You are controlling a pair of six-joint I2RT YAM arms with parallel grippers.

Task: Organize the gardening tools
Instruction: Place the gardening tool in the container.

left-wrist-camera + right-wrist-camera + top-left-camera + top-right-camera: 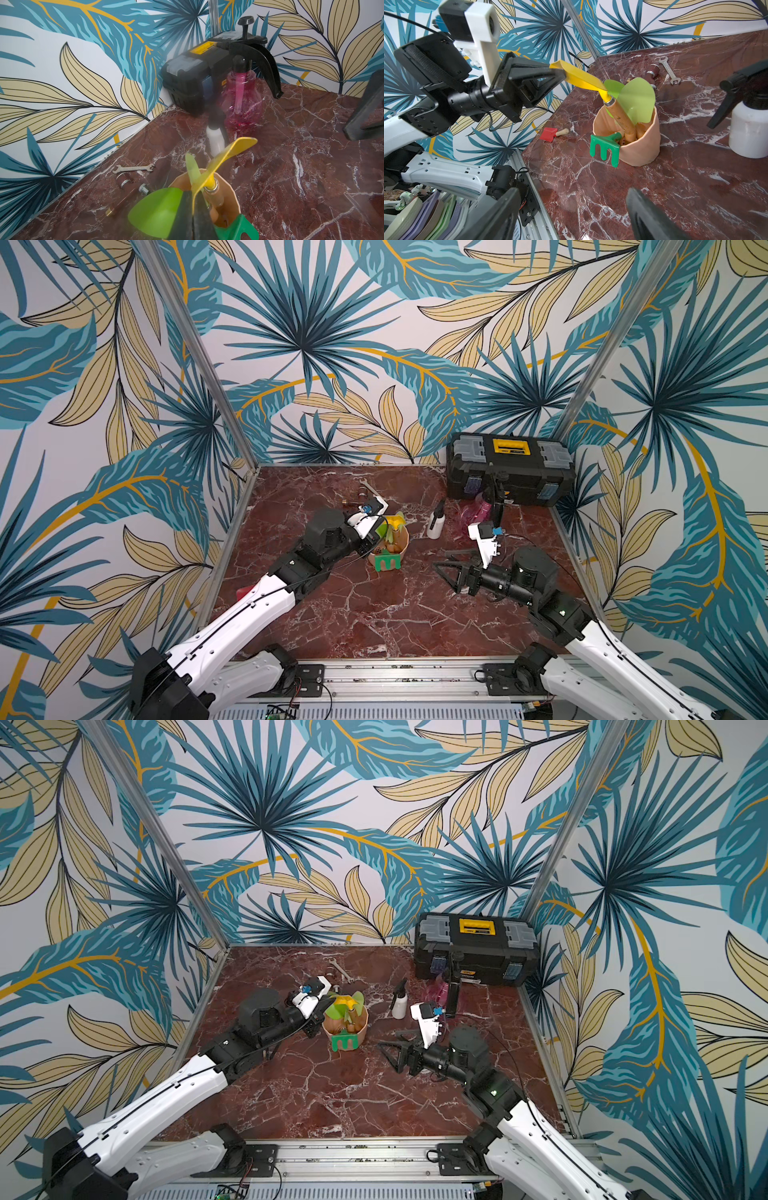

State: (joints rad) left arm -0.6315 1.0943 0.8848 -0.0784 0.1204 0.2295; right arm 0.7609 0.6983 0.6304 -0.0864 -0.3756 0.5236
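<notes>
Left tool [561, 74] is found clenched on the yellow-bladed, wooden-handled trowel [583, 80], seated in the peach pot [643, 145]; release is judged next. Right tool [441, 559] stands released, empty.

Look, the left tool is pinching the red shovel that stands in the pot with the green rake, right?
Not quite. The left tool pinches the yellow shovel, not the red one. The right wrist view shows it standing in the pot with the green rake. The red shovel lies on the table.
</notes>
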